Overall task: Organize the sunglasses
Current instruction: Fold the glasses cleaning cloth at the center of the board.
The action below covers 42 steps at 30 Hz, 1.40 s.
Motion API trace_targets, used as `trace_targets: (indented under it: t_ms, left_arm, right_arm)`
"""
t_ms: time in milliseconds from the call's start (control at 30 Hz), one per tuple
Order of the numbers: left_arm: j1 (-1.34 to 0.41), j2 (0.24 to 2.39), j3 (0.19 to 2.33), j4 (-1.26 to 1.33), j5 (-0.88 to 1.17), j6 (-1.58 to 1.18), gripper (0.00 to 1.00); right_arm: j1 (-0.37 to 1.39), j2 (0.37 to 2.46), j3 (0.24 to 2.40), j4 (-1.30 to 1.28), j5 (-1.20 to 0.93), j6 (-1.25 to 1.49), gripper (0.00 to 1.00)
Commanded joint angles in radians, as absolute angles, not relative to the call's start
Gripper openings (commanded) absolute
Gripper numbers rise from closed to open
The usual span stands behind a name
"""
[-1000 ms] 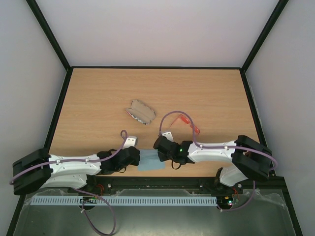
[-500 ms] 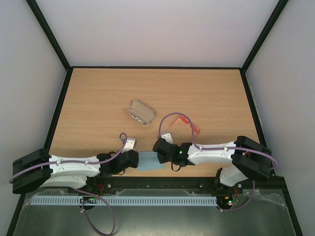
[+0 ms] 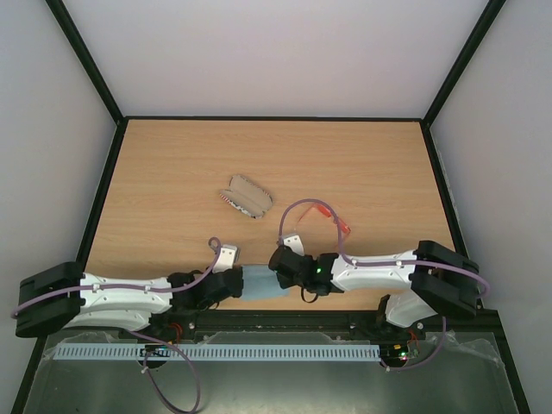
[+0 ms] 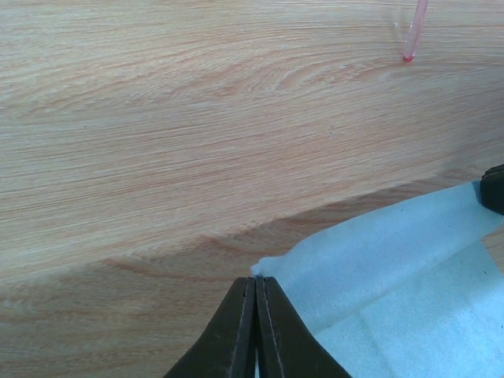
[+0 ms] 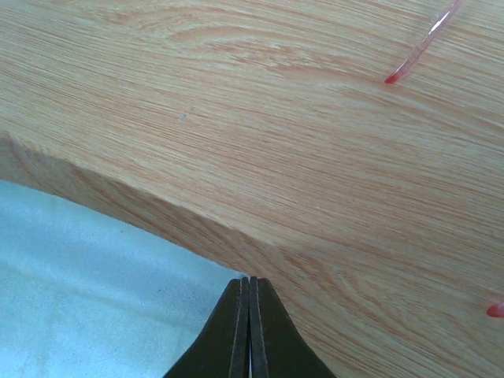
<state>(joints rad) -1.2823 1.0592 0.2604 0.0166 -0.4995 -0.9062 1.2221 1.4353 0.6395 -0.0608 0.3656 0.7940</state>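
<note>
The sunglasses (image 3: pixel 331 215), with a thin red-orange frame, lie on the table right of centre. Their temple tips show in the left wrist view (image 4: pixel 413 35) and the right wrist view (image 5: pixel 417 53). The light-blue cloth (image 3: pixel 261 284) hangs between my two grippers near the front edge. My left gripper (image 3: pixel 239 283) is shut on one cloth corner (image 4: pixel 272 266). My right gripper (image 3: pixel 278 276) is shut on the opposite corner (image 5: pixel 232 277). The cloth (image 5: pixel 87 299) casts a shadow on the wood, so it is raised off the table. The patterned case (image 3: pixel 247 196) lies behind, left of the sunglasses.
The wooden table (image 3: pixel 172 172) is bordered by a black frame and white walls. A purple cable (image 3: pixel 297 207) arcs over the right arm near the sunglasses. A black rail (image 3: pixel 276 321) runs along the near edge under both arms.
The left gripper has stayed in about the same place, still holding the cloth's left corner. The right gripper has shifted slightly left and nearer. The cloth has stayed spread out between them and come off the table.
</note>
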Motion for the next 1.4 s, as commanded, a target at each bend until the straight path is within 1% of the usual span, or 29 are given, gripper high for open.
trace_targets:
  t_ms: [0,267,400,633,767,933,1267,1367]
  left_arm:
    - [-1.307,1.065,0.241,0.014,-0.550,-0.934,0.06]
    - [-1.349,1.074,0.246,-0.009,-0.580,-0.974,0.16]
    - [-1.361,1.075,0.247,-0.022,-0.590,-0.991,0.23]
    - [-1.402,1.075,0.247,-0.037,-0.602,-1.023,0.23]
    - [-1.433,1.077,0.246,-0.053,-0.616,-1.056,0.22]
    - [-1.472,1.086,0.252,-0.085,-0.640,-1.108,0.22]
    - [-1.482,1.040,0.284,-0.194,-0.651,-1.179,0.24]
    - [-1.482,1.004,0.292,-0.211,-0.639,-1.180,0.26]
  right_arm:
    - [1.238,1.413,0.618,-0.068,0.405,0.809,0.01]
    - [1.258,1.416,0.611,-0.063,0.410,0.814,0.02]
    - [1.265,1.415,0.596,-0.053,0.408,0.822,0.04]
    - [1.275,1.398,0.572,-0.042,0.404,0.832,0.04]
    - [1.280,1.391,0.568,-0.041,0.398,0.832,0.08]
    - [1.295,1.381,0.560,-0.042,0.393,0.835,0.09]
    - [1.344,1.354,0.511,-0.012,0.364,0.870,0.06]
    - [1.359,1.342,0.503,-0.001,0.358,0.877,0.06]
